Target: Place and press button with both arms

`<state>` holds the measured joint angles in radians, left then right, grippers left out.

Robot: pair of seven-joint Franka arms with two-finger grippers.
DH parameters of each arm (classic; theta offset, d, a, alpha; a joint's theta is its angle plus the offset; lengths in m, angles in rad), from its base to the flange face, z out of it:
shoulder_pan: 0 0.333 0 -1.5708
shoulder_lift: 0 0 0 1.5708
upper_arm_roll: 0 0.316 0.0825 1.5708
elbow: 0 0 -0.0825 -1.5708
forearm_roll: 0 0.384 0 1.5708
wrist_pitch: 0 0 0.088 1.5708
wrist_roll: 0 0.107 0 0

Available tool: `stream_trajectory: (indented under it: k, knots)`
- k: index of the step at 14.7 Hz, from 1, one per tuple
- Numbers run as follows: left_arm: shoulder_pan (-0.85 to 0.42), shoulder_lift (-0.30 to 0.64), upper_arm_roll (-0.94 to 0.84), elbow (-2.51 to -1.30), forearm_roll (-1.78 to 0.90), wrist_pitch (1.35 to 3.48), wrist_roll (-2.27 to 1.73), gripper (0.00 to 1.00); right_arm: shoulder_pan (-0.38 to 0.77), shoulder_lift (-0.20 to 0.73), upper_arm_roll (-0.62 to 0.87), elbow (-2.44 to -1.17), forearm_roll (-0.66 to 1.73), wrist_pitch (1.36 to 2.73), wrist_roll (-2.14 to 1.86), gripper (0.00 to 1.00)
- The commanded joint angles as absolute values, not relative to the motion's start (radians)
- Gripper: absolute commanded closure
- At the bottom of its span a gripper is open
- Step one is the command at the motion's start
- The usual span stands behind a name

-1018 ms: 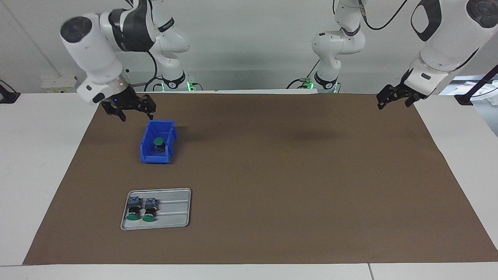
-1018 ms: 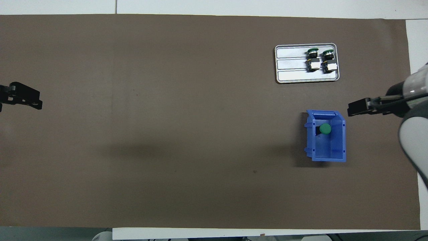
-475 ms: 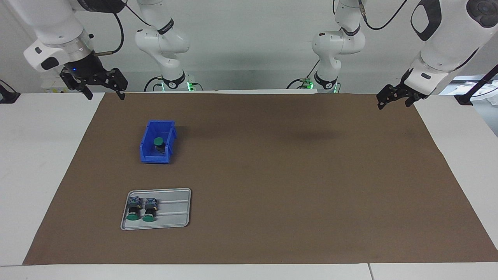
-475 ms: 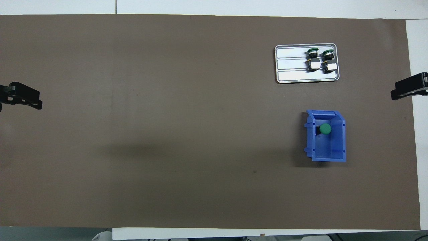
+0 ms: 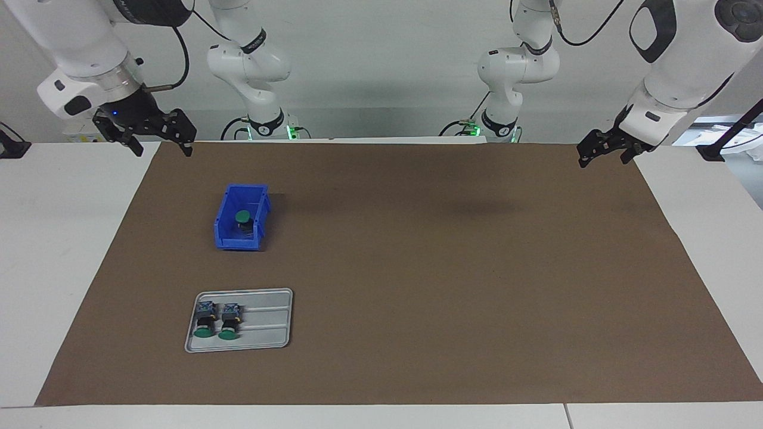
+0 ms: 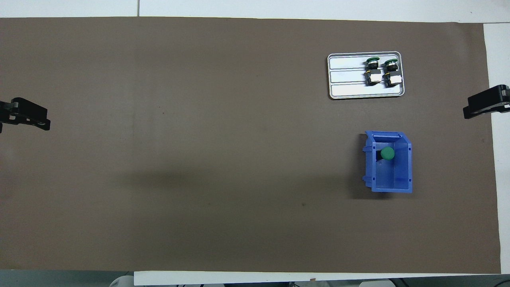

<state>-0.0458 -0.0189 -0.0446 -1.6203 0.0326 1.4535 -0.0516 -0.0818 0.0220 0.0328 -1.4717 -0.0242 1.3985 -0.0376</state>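
I've got 2 cameras on this setup. The first sits high up across the table (image 5: 36, 238) and looks back at the arms, so both bases line the top of my picture and the whole brown mat (image 5: 417, 268) fits in, with the back wall above it. The second hangs high over the middle of the table and looks straight down, so the mat (image 6: 199, 139) fills nearly everything. Both catch the blue bin (image 5: 223, 237) (image 6: 402, 179) and the metal tray (image 5: 268, 330) (image 6: 346, 79), just flipped half a turn between them.
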Motion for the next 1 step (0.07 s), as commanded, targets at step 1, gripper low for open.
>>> stream_trajectory:
  k: [1]
  knots:
    - [-0.058,-0.049,-0.032,-1.652,0.031,1.462,-0.058,0.0,-0.087,0.031,0.04,-1.453,-0.032,1.379,-0.055,0.0]
